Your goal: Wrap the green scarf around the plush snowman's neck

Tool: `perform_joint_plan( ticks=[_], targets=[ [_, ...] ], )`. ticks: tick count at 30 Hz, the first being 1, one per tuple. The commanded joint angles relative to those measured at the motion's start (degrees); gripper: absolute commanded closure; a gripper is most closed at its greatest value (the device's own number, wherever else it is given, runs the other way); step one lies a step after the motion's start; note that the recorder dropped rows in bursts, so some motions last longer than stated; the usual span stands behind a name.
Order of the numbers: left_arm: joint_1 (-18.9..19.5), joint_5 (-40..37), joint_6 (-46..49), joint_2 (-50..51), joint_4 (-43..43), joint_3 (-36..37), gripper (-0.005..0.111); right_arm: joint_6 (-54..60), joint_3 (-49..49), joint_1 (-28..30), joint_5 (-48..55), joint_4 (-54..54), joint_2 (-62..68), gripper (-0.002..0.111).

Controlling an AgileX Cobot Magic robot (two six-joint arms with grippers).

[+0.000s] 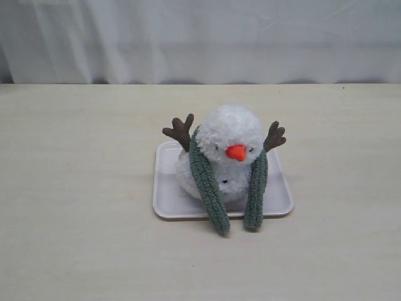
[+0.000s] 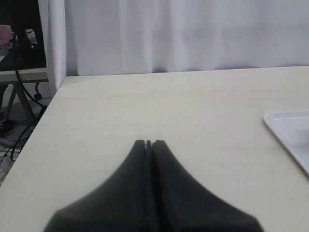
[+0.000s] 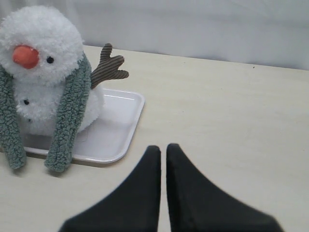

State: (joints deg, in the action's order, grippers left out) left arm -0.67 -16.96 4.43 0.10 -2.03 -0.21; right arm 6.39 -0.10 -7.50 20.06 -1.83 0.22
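The plush snowman sits on the tray, scarf draped over its neck, 2 ends past the front rim.

Green scarf — white snowman

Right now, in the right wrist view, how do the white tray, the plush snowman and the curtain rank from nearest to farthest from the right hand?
From the right hand:
1. White tray, flat on the table, one corner toward the hand.
2. Plush snowman, sitting on the tray, with the green scarf draped over its neck.
3. Curtain, behind the table's far edge.
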Motion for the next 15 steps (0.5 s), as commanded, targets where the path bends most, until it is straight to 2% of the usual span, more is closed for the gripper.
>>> perform_joint_plan(
  ticks=[1, 9, 15],
  targets=[
    [0.3, 0.6, -0.1, -0.1, -0.2, 0.2, 0.107, 0.0, 0.1, 0.0, -0.1, -0.3, -0.2, 0.104],
    [0.3, 0.6, -0.1, -0.1, 0.0, 0.2, 0.107, 0.0, 0.1, 0.4, -0.1, -0.3, -0.2, 0.104],
    [0.3, 0.6, -0.1, -0.1, 0.0, 0.2, 0.107, 0.0, 0.1, 5.3, -0.1, -0.3, -0.2, 0.104]
  ],
)
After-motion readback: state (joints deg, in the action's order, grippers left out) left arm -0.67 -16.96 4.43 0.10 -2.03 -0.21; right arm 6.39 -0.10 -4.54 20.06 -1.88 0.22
